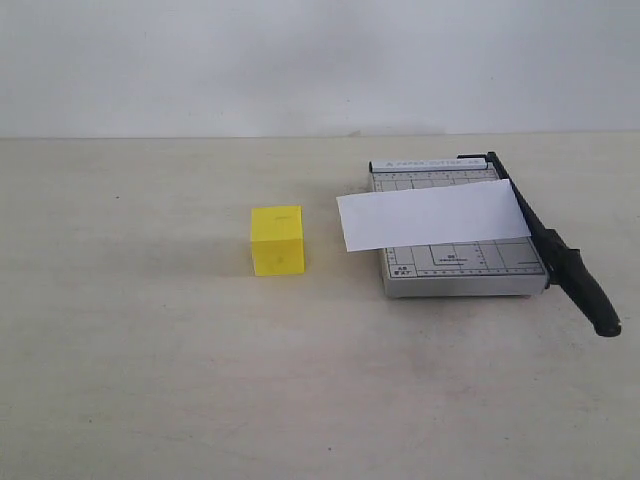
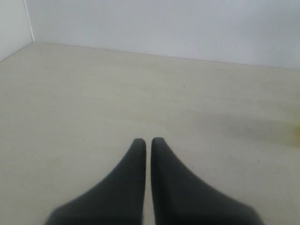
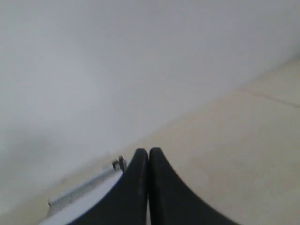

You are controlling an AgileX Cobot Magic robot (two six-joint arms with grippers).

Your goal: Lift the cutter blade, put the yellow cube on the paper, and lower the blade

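- Currently the yellow cube [image 1: 277, 240] sits on the table [image 1: 150, 350], left of the grey cutter base [image 1: 465, 268] and apart from it.
- The paper [image 1: 432, 215] lies across that base, overhanging its left edge.
- The cutter blade [image 1: 575, 280] lies lowered along the right edge.
- Left gripper [image 2: 146, 143] and right gripper [image 3: 148, 152]: jaws clenched, empty.

A pale beige bench [image 1: 150, 380] with faint streaking is seen filling the lower part of the exterior view. It is bounded at twelve o'clock by a plain white wall [image 1: 300, 60]. In the left wrist view, a vertical corner seam [image 2: 29, 21] between two white walls is shown. Soft, even light is cast throughout.
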